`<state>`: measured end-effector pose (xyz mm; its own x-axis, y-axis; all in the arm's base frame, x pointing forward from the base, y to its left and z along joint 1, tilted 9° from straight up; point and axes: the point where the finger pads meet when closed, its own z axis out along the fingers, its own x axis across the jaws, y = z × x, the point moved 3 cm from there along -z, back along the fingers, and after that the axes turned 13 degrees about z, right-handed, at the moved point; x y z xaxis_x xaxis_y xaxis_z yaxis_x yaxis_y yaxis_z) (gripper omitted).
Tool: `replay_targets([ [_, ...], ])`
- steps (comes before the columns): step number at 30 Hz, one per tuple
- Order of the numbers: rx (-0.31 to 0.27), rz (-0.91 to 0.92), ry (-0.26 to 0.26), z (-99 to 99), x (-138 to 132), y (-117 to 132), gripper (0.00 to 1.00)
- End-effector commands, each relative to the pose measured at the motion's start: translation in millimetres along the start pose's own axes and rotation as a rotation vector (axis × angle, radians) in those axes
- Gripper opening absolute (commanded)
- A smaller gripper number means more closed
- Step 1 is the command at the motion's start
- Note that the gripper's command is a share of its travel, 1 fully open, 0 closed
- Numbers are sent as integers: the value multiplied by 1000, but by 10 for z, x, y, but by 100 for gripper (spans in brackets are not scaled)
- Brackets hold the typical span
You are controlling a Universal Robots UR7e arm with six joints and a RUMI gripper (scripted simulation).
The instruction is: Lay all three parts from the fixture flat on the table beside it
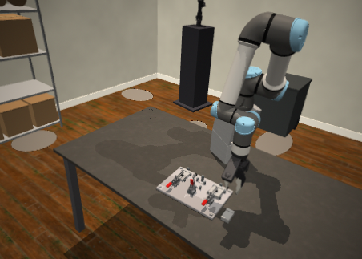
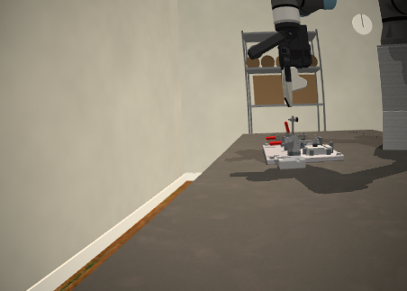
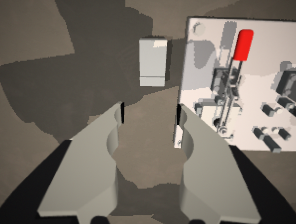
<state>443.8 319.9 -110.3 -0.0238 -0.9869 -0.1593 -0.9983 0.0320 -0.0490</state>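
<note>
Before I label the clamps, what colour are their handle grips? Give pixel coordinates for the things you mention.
Red; the wrist view shows one grip [image 3: 244, 45] best.

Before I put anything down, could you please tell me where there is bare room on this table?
There is bare table left of the fixture plate in the top view, toward the table's far corner, and another patch right of the light block. It's crowded on the plate, among the red-handled clamps.

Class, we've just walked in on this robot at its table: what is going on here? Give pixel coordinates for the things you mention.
A one-armed robot is unloading a white rectangular fixture plate [image 1: 178, 194] [image 2: 275, 157] [image 3: 265, 45] with red-handled clamps. One pale grey block [image 1: 227, 215] [image 2: 292, 163] [image 3: 152, 61] lies on the table beside it. The open, empty two-jaw gripper [image 1: 233, 188] [image 2: 288, 104] [image 3: 150, 104] is above the table.
</note>
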Motion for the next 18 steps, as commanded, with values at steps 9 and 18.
replay_targets([
  [9,-7,1,2,-423,18,17,28],
  [18,-7,1,2,-441,16,16,28],
])
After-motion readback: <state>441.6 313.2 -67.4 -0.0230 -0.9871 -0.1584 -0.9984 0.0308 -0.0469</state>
